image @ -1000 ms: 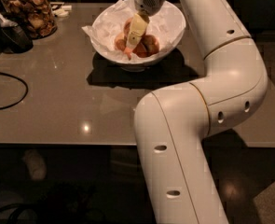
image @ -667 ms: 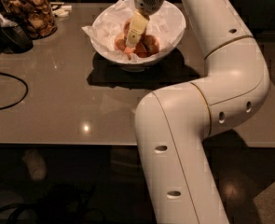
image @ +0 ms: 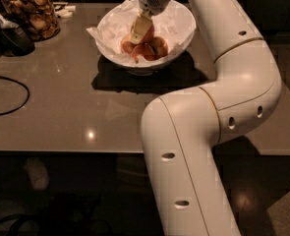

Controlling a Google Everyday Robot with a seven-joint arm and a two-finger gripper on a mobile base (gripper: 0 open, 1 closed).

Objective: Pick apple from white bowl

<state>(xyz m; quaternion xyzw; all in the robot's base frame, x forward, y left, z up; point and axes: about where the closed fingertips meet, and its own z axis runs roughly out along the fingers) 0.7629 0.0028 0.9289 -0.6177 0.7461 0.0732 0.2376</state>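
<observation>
The white bowl stands at the back of the table, lined with crumpled white paper, with several apples in it. My gripper reaches down into the bowl from above. One pale fingertip shows on the left side of the reddish-orange apple, which sits between the jaws, slightly above the other apples. The second finger is hidden behind the apple. The gripper is still closing on the apple.
A glass jar of brown snacks stands at the back left. A dark object is next to it, and a black cable loops on the left. My white arm crosses the right half of the table.
The gripper has moved slightly inside the bowl, and the reddish-orange apple now sits higher beside the finger than the other apples. The bowl has not moved.
</observation>
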